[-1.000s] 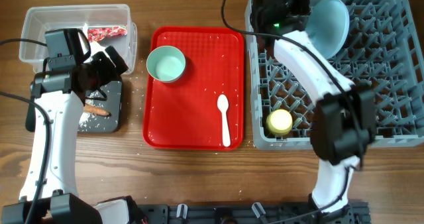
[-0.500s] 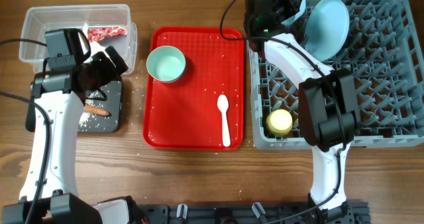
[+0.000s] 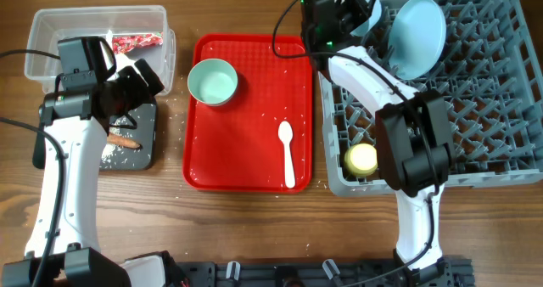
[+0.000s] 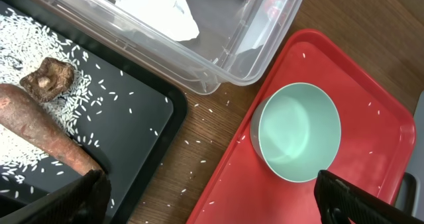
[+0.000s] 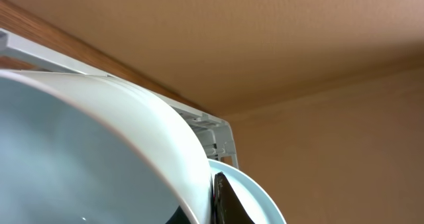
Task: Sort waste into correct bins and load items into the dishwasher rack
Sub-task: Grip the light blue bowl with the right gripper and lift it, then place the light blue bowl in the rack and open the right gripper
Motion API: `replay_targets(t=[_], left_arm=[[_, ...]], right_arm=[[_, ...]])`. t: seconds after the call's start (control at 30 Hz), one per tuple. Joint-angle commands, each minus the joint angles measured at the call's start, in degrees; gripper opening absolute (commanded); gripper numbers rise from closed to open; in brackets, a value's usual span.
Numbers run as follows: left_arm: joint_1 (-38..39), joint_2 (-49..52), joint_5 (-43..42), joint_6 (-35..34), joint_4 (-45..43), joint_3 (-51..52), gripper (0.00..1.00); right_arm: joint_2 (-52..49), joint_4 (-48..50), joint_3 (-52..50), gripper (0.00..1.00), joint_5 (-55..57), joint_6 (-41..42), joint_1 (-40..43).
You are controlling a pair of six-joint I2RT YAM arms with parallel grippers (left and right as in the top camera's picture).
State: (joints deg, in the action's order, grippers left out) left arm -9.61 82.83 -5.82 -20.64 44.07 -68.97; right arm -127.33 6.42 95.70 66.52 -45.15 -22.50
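Note:
My left gripper [image 3: 131,87] is open and empty above the black tray [image 3: 144,155], which holds the brown carrot, the brown lump [image 4: 45,78] and rice grains [image 4: 73,105]. The clear tub [image 3: 51,28] holds the red wrapper [image 3: 136,42] and the white tissue [image 4: 156,5]. The pale green-white bowl [image 3: 212,81] and the white spoon [image 3: 287,151] lie on the red tray. My right gripper [image 3: 361,7] is shut on the pale blue bowl [image 5: 99,151] at the grey rack's [image 3: 475,134] far left corner, next to the upright pale blue plate [image 3: 420,32]. The yellow cup [image 3: 362,158] sits in the rack.
The red serving tray [image 3: 254,117] lies between the bins and the rack, with loose rice on it. More rice is scattered on the wood [image 4: 199,144] between the black tray and the red tray. The rack fills the right side.
My right gripper has moved left along the rack's far edge with the bowl in it. The left arm has not moved.

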Motion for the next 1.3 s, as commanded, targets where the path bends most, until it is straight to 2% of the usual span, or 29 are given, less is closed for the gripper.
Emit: replay_targets(t=[0.0, 0.13, 0.43, 0.7, 0.87, 0.97, 1.03, 1.1, 1.17, 1.2, 1.27], left_arm=[[-0.31, -0.22, 0.15, 0.33, -0.09, -0.42, 1.0], [-0.31, -0.22, 0.15, 0.33, -0.09, -0.42, 1.0], [-0.31, -0.22, 0.15, 0.33, -0.11, -0.42, 1.0], [-0.31, -0.22, 0.15, 0.33, -0.09, -0.42, 1.0], [-0.31, -0.2, 0.15, 0.33, -0.09, -0.42, 1.0], [-0.31, -0.22, 0.15, 0.33, -0.09, -0.42, 1.0], [-0.31, -0.2, 0.15, 0.33, -0.09, -0.42, 1.0], [-0.31, -0.22, 0.15, 0.33, -0.09, -0.42, 1.0], [-0.31, -0.2, 0.15, 0.33, -0.09, -0.42, 1.0], [-0.31, -0.22, 0.15, 0.33, -0.09, -0.42, 1.0], [-0.31, -0.2, 0.15, 0.33, -0.11, -0.42, 1.0]], right_arm=[[-0.87, -0.04, 0.28, 0.24, 0.52, -0.42, -0.59], [-0.87, -0.02, 0.28, 0.39, 0.5, -1.68, -0.59], [-0.87, -0.02, 0.28, 0.4, 0.28, -1.6, -1.86], [-0.87, -0.02, 0.28, 0.48, -2.14, -1.2, -5.31], [-0.87, 0.07, 0.28, 0.5, -2.47, -0.2, -6.27], [0.46, 0.81, 0.28, 0.52, -2.27, 8.11, -6.86], [3.63, -1.14, 0.28, 0.52, -6.8, 15.39, -7.41], [7.69, -4.39, 0.28, 0.59, -13.42, 22.47, -7.72], [14.12, -10.82, 0.28, 0.77, -26.14, 34.27, -7.48], [17.33, -13.62, 0.28, 0.81, -32.46, 41.33, -6.8], [22.99, -19.85, 0.28, 0.82, -38.58, 55.91, -4.9]])
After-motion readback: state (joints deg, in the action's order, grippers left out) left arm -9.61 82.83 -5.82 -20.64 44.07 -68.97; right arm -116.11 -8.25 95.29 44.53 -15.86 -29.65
